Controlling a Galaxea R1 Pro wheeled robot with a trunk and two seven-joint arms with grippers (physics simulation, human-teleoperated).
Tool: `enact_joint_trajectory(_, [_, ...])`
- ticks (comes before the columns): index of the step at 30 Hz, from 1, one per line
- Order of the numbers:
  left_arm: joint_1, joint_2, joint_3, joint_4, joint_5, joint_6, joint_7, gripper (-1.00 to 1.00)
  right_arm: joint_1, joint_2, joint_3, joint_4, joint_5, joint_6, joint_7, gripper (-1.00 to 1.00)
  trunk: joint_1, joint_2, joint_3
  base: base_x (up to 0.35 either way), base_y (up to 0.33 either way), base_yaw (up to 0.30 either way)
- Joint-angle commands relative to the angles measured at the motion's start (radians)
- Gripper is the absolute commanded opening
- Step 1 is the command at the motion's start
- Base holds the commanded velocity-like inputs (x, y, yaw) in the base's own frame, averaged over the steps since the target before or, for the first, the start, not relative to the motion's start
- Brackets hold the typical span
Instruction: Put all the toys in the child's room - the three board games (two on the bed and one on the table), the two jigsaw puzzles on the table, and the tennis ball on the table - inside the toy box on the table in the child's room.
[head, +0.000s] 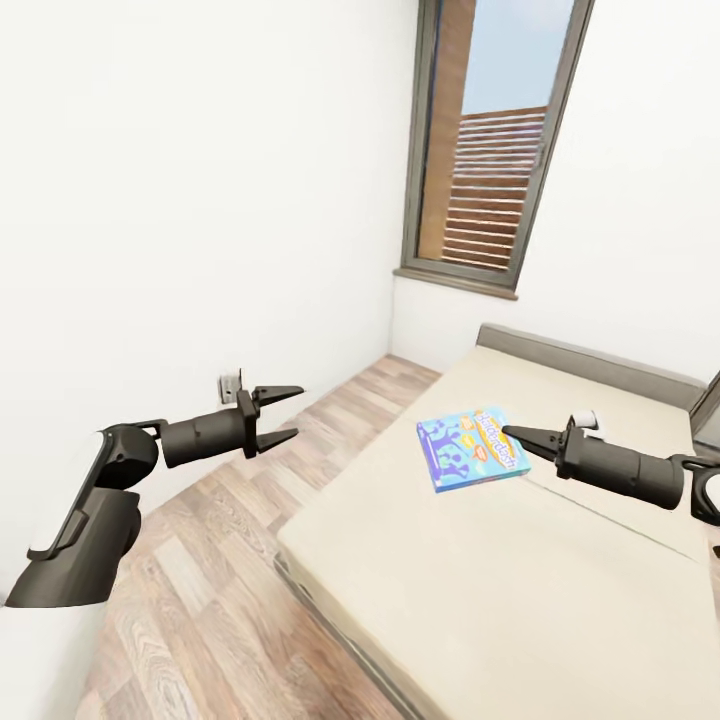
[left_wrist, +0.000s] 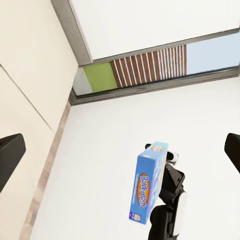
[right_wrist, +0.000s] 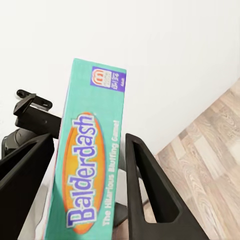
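A blue board game box marked "Balderdash" hangs flat above the beige bed, and my right gripper is shut on its edge. In the right wrist view the box's teal side sits between the two dark fingers. My left gripper is open and holds nothing, out over the wooden floor to the left of the bed. The left wrist view looks across at the box held edge-on in the right gripper. The toy box, table, jigsaw puzzles and tennis ball are out of view.
A grey padded headboard runs along the bed's far side under a tall window. White walls close in on the left and behind. A wrist camera sits on my left gripper. Wooden floor lies between wall and bed.
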Motion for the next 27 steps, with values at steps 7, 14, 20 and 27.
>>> enact_joint_trajectory(7, [-0.001, 0.0, -0.001, 0.002, 0.01, -0.001, 0.01, 1.0, -0.001, 0.0, -0.001, 0.0, 0.007, 0.004, 0.011, -1.0, 0.001, -0.002, 0.001, 0.0, 0.0, 0.275])
enact_joint_trajectory(14, [0.0, 0.0, -0.001, 0.003, 0.01, -0.001, 0.01, 1.0, -0.001, 0.0, -0.001, 0.0, 0.007, 0.004, 0.01, -1.0, 0.001, -0.002, 0.005, 0.0, 0.0, 0.276])
enact_joint_trajectory(20, [0.0, 0.0, -0.001, 0.004, 0.01, -0.001, 0.01, 1.0, -0.001, 0.0, -0.001, 0.0, 0.007, 0.004, 0.009, -1.0, 0.001, -0.002, 0.008, 0.0, 0.0, 0.276])
enact_joint_trajectory(27, [-0.001, 0.0, -0.001, 0.005, 0.01, -0.001, 0.009, 1.0, -0.001, 0.0, -0.001, 0.0, 0.007, 0.004, 0.009, -1.0, 0.001, -0.002, 0.012, 0.003, 0.03, 0.277])
